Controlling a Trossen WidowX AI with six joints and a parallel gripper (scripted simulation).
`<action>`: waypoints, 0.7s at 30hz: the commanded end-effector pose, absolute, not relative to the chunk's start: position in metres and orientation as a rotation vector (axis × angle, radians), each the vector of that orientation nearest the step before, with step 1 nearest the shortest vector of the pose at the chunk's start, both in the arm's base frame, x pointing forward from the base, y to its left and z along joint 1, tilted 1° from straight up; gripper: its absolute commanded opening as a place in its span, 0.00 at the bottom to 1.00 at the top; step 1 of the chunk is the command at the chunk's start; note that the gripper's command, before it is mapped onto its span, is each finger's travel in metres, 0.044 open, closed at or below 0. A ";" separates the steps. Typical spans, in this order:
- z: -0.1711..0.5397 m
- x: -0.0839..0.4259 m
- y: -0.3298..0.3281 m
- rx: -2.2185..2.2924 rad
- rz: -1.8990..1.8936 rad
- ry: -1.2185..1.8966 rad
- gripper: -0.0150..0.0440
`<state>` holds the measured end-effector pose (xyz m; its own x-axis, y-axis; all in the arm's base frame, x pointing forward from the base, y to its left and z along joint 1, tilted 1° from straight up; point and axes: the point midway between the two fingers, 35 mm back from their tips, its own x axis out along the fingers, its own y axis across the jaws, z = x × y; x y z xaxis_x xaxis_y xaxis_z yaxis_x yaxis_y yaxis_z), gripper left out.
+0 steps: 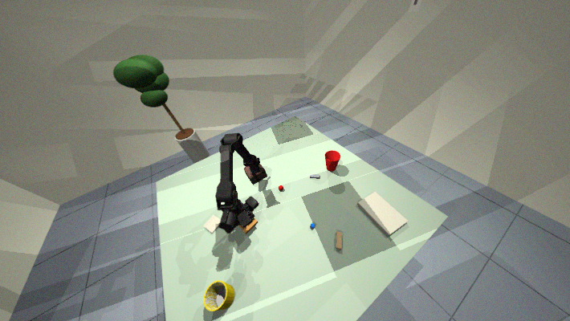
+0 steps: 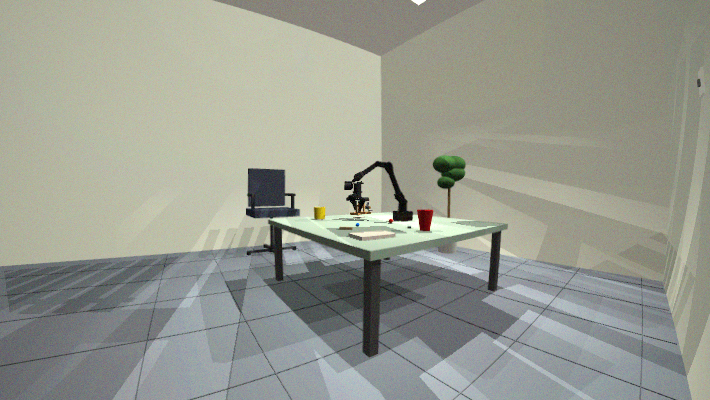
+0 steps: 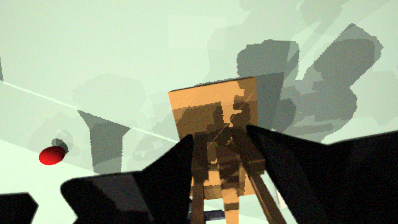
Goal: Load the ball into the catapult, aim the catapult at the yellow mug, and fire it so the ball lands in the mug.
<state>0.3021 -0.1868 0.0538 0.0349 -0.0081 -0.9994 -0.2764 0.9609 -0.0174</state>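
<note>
black gripper point(image 1: 246, 220) point(image 2: 358, 206) point(image 3: 219, 134) is holding the orange catapult point(image 1: 249, 225) point(image 2: 361, 213) point(image 3: 215, 100). the yellow mug point(image 1: 218, 296) point(image 2: 319, 213) is on the green table point(image 1: 281, 265) point(image 2: 320, 234). the red ball point(image 1: 281, 188) point(image 2: 391, 221) point(image 3: 52, 155) and blue ball point(image 1: 312, 225) point(image 2: 357, 225) are there too.

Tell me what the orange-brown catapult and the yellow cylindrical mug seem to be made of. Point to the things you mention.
The orange-brown slatted catapult point(image 1: 250, 226) point(image 3: 212, 100) looks like matte wood: tan, flat-sided bars and base. The yellow cylindrical mug point(image 1: 230, 296) point(image 2: 319, 213) could be glazed ceramic or plastic; its smooth, even colour leaves that open.
</note>
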 end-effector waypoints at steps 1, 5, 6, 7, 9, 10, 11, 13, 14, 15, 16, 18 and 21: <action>0.055 0.307 -0.194 -0.127 0.103 1.531 0.25; 0.055 0.309 -0.199 -0.109 0.085 1.532 0.25; 0.055 0.309 -0.199 -0.109 0.085 1.532 0.25; 0.055 0.309 -0.199 -0.109 0.085 1.532 0.25; 0.055 0.309 -0.200 -0.109 0.085 1.532 0.25; 0.055 0.309 -0.200 -0.109 0.085 1.532 0.25; 0.054 0.309 -0.200 -0.109 0.085 1.532 0.25; 0.051 0.309 -0.200 -0.109 0.085 1.532 0.25; 0.050 0.309 -0.200 -0.109 0.085 1.532 0.25; 0.048 0.310 -0.200 -0.109 0.085 1.532 0.25; 0.046 0.310 -0.200 -0.109 0.085 1.532 0.25; 0.043 0.310 -0.201 -0.109 0.085 1.532 0.25; 0.038 0.310 -0.201 -0.109 0.085 1.532 0.25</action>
